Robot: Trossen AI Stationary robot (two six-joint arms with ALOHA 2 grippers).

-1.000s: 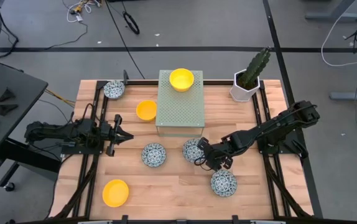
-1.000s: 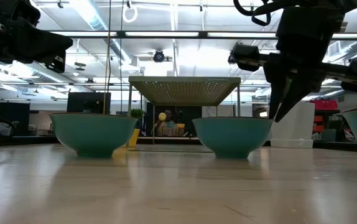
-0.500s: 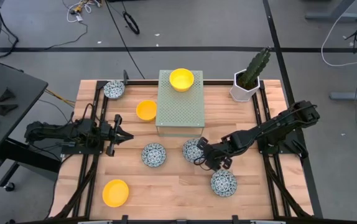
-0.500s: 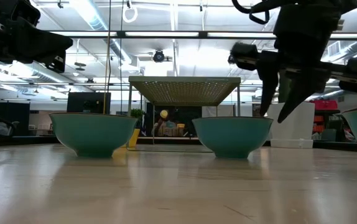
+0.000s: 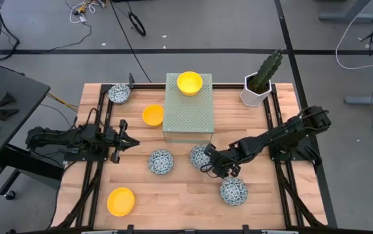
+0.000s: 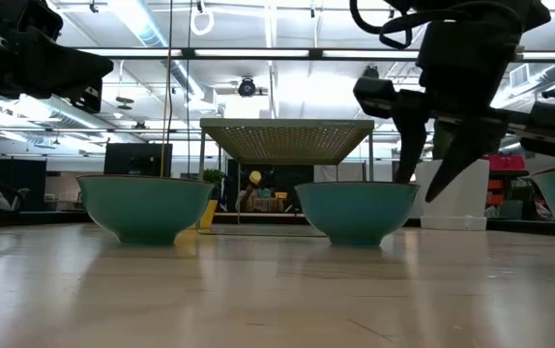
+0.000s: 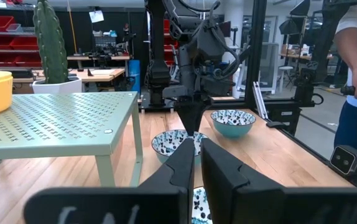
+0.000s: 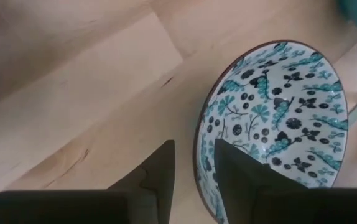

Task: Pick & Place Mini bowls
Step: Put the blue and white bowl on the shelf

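While the right tool (image 5: 212, 162) straddles a patterned bowl's (image 5: 199, 155) rim, fingers parted, the green stand (image 5: 188, 110) crowds close.

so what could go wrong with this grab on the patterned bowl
The right gripper straddles only the thin rim of the patterned bowl, so closing may tip it or let it slip out. The green perforated stand sits close beside that bowl; a careless lift might clip it. Another patterned bowl lies near the arm and could get nudged.
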